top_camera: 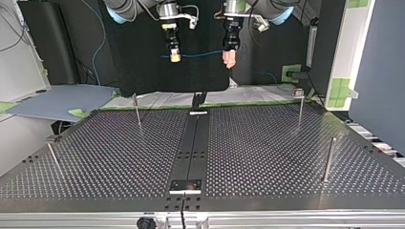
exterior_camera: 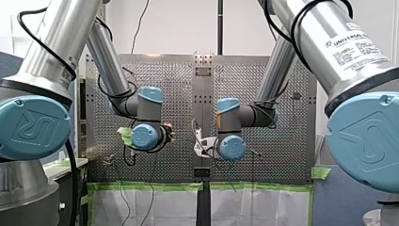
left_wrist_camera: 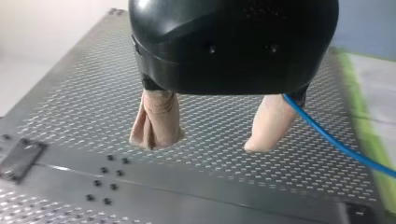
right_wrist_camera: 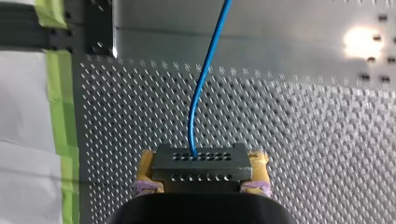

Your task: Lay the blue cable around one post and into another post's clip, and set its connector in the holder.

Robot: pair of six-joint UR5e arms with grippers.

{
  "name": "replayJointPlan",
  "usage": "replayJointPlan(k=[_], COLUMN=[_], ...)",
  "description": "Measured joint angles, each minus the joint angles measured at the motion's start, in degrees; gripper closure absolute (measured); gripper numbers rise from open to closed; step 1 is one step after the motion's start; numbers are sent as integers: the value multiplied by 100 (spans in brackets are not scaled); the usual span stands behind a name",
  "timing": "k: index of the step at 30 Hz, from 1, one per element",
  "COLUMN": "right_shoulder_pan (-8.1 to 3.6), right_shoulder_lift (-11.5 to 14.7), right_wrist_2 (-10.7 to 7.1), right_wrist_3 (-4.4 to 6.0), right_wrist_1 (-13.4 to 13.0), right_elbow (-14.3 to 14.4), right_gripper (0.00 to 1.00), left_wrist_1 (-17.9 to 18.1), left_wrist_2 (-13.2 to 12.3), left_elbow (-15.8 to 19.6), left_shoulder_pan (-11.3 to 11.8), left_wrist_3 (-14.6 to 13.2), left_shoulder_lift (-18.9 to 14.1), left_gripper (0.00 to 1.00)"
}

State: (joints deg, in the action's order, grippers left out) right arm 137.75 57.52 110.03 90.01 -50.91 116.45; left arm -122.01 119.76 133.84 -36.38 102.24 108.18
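In the right wrist view my right gripper (right_wrist_camera: 203,169) has its yellow pads (right_wrist_camera: 145,164) shut on a dark grey connector (right_wrist_camera: 201,158) with rows of small holes. The blue cable (right_wrist_camera: 203,88) rises out of the connector and runs ahead over the perforated table. In the left wrist view my left gripper (left_wrist_camera: 208,142) is open, beige fingers (left_wrist_camera: 156,123) wide apart with nothing between them; the blue cable (left_wrist_camera: 336,142) passes beside the outer finger. In the top view both grippers hang high above the table's far edge, right gripper (top_camera: 175,56) and left gripper (top_camera: 229,58), with the cable (top_camera: 200,55) strung between them.
Thin metal posts stand on the perforated table (top_camera: 267,157): one far left (top_camera: 137,109), one far right (top_camera: 300,107), one near right (top_camera: 328,157), one near left (top_camera: 53,160). A dark central rail (top_camera: 193,143) carries a small plate (top_camera: 186,185) at its near end.
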Motion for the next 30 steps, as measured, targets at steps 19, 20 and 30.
replayJointPlan(k=[19, 20, 30], right_shoulder_pan=[-138, -146, -262], right_shoulder_lift=[1056, 1101, 1576], right_wrist_2=[147, 124, -24], right_wrist_3=[980, 993, 1043], right_wrist_1=[1056, 1101, 1575], right_elbow=[-958, -1004, -1478], right_gripper=[100, 100, 100], left_wrist_1=[-987, -1037, -1549], left_wrist_2=[355, 327, -129], left_elbow=[-990, -1039, -1297], left_shoulder_pan=[443, 491, 999], left_wrist_3=[331, 331, 636], left_shoulder_lift=[-987, -1038, -1549], left_gripper=[0, 0, 0])
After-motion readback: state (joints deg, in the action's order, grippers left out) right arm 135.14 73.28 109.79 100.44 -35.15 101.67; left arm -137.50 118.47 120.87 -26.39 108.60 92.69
